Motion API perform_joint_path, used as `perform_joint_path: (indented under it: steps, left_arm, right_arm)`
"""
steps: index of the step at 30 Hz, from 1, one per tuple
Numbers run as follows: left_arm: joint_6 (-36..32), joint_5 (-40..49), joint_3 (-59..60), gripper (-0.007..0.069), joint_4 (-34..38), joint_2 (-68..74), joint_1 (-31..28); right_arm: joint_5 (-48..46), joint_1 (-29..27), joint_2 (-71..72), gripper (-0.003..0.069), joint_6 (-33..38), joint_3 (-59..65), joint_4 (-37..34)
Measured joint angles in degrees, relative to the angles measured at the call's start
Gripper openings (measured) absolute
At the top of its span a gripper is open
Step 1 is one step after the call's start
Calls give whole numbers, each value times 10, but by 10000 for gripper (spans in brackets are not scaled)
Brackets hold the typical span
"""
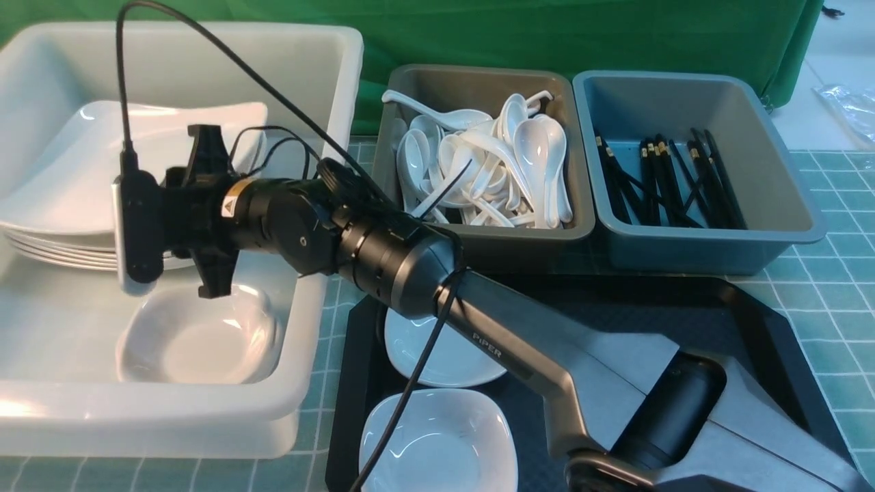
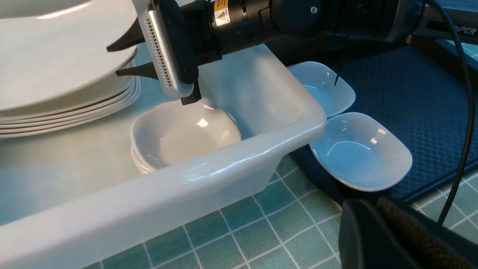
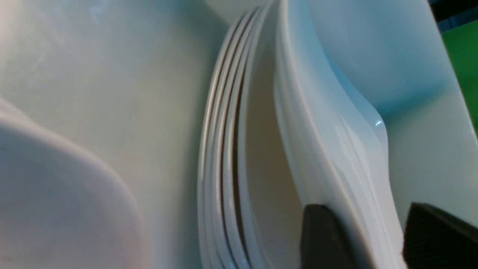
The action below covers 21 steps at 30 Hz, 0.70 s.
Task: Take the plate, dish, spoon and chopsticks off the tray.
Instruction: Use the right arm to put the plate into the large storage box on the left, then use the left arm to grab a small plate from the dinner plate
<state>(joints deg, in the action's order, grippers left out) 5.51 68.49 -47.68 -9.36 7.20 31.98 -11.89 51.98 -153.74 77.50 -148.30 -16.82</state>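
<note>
- The tray (image 1: 690, 301), black and clip-cornered, is lying nearest the robot. It is carrying two small white dishes (image 1: 448, 352) at its left end, one behind the other. No spoon or chopsticks are showing on its bare part, though the arm is hiding much of it.
- The big white tub (image 1: 301, 61), just left of the tray, is taking the crockery. A stack of plates (image 1: 61, 249) is sitting at its far side and nested small dishes (image 1: 195, 338) nearer.
- The right arm (image 1: 519, 328) is reaching from the lower right across the tray's left end and over the tub's wall. Its forearm is running nearly level, and its wrist is turned so the jaws are standing one above the other.
- The two grey tubs behind the tray are holding white soup spoons (image 1: 506, 164) and black chopsticks (image 1: 663, 178), so those steps are looking finished.
- The plate (image 1: 116, 143) is resting tilted over the stack with its near edge raised, so it is off the tray but not yet laid flat.
- The two dishes are looking like the only work left.
- The right gripper (image 3: 369, 213) is straddling the plate's rim, one finger on each face, but open too wide to be clamping it.
- The left gripper (image 2: 381, 224) is showing as a dark edge near the tray's corner, and its fingers are shut on nothing.
</note>
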Motion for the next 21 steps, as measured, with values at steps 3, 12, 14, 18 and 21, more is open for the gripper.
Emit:
perform_joint_path:
  steps: [3, 12, 14, 18, 21]
  left_arm:
    - [0, 0, 0, 32, 2, 0, 0]
    - [0, 0, 0, 32, 8, 0, 0]
    - [-1, 0, 0, 32, 8, 0, 0]
    - [-2, -16, 0, 32, 8, 0, 0]
    - [-8, -32, 0, 32, 8, 2, 0]
  right_arm:
    - [9, -1, 1, 484, -23, 0, -1]
    - [-152, -3, 76, 462, -203, -1, 1]
    - [-211, -3, 101, 435, -272, -4, 15]
    - [-322, -3, 142, 351, -451, -5, 41]
    - [-448, -4, 180, 191, -568, -5, 90]
